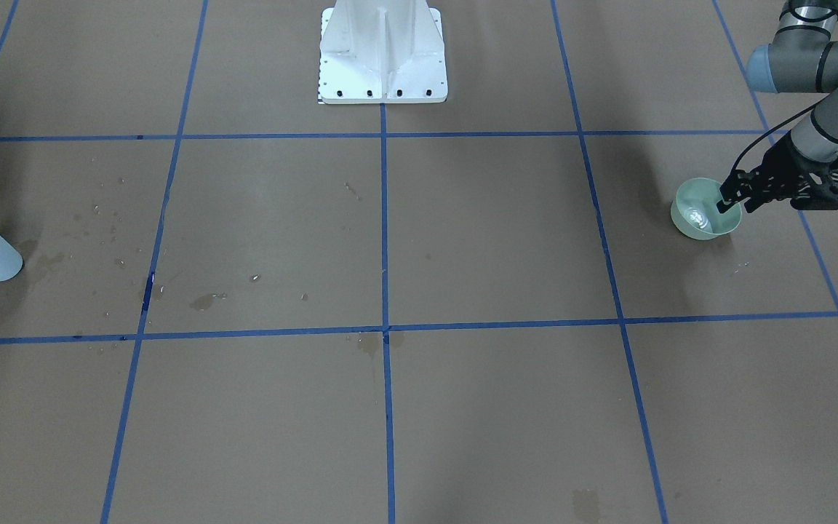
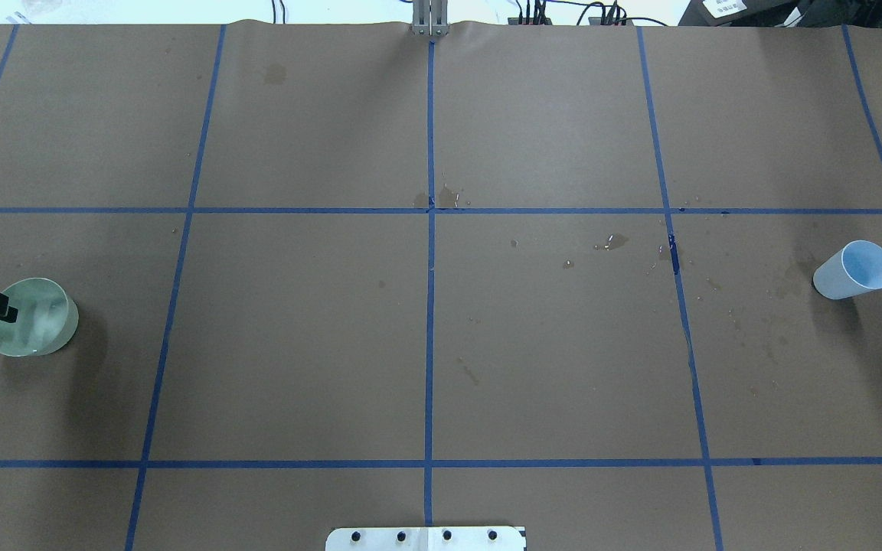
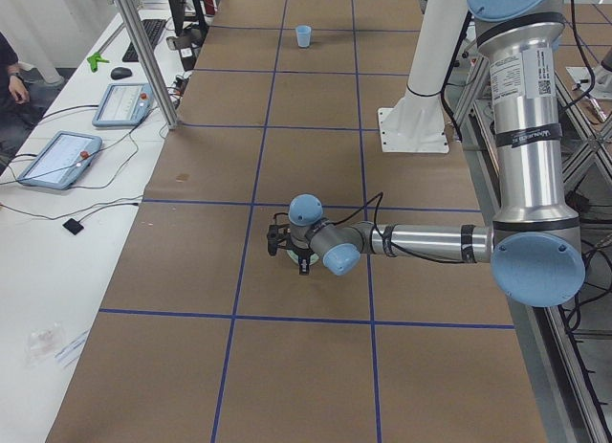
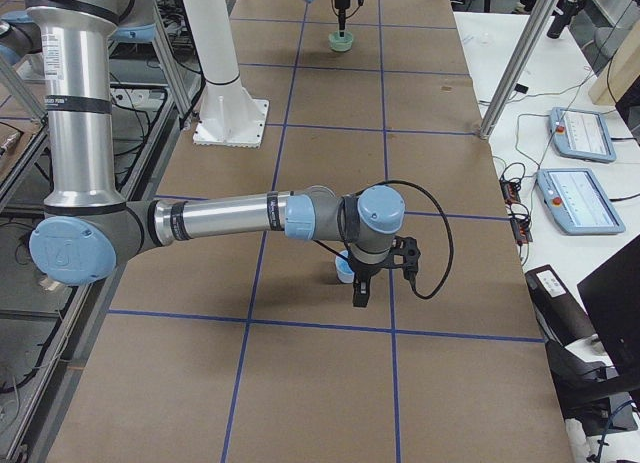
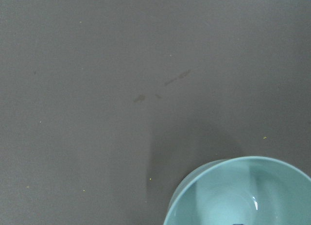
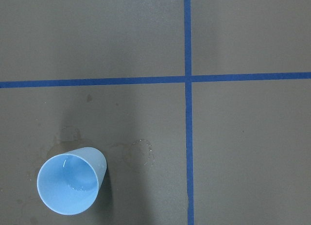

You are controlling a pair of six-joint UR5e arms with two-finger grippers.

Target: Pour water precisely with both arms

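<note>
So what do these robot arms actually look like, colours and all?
Both look alike: the left arm and right arm are silver-grey tubes with black bands, linked by rounded joints with light-blue caps. The left one bears a white printed label. The left gripper and right gripper are black, with two fingers, and a thin black cable loops to each.

In the overhead view the bowl [image 2: 31,317] sits on the table [image 2: 295,344] at the far left — the cup [image 2: 854,269] stands at the far right, well apart.
</note>
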